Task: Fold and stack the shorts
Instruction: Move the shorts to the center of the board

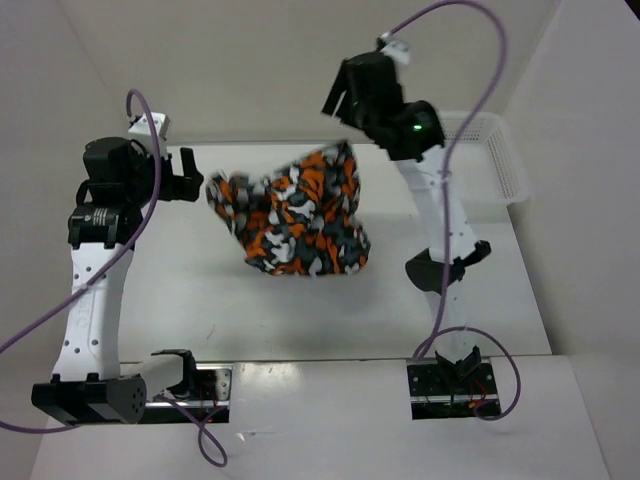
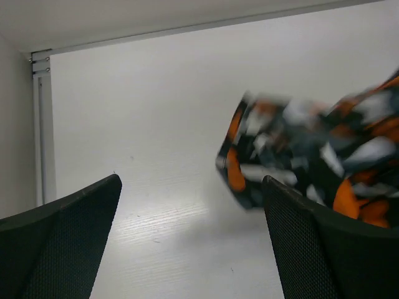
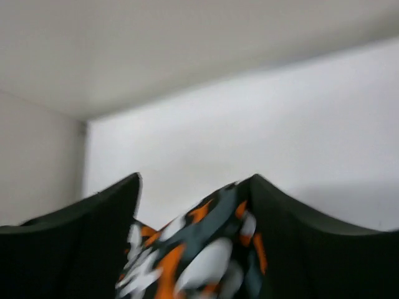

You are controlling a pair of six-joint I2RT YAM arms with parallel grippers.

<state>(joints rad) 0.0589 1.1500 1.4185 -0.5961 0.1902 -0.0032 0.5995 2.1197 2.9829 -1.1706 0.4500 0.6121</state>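
Step in hand: early in the fold, by my reading. The shorts [image 1: 300, 215] are not yet spread flat; nothing is folded or stacked.
Shorts, place: they are falling bunched in a crumpled heap through the air above mid-table [image 1: 180, 310], between the two arms. One corner is peaking up toward the far right, right under the raised right arm.
Shorts, look: orange, black, grey and white camouflage print. The cloth is blurring in both wrist views, so edges, waistband and leg openings are not readable.
Right gripper [image 1: 340, 110]: it is hanging high over the far right corner of the heap. In the right wrist view its jaws are standing apart with printed cloth filling the gap between them. I am reading that as no firm pinch, though the blur is leaving some doubt.
Left gripper [image 1: 190, 175]: it is hovering high just beside the left edge of the heap, with jaws spread wide and nothing between them. The cloth is showing just beyond the right finger in the left wrist view.
Basket [image 1: 495, 150]: the white mesh basket is sitting at the far right of the table, apart from the shorts.
Next move, judged: the heap is needing to be opened out. Each gripper is likely wanting a corner or a waistband end, then a pull apart to lay the cloth flat before any fold.
Risk, judged: a pinch on bunched layers could be dragging the whole heap rather than spreading it.
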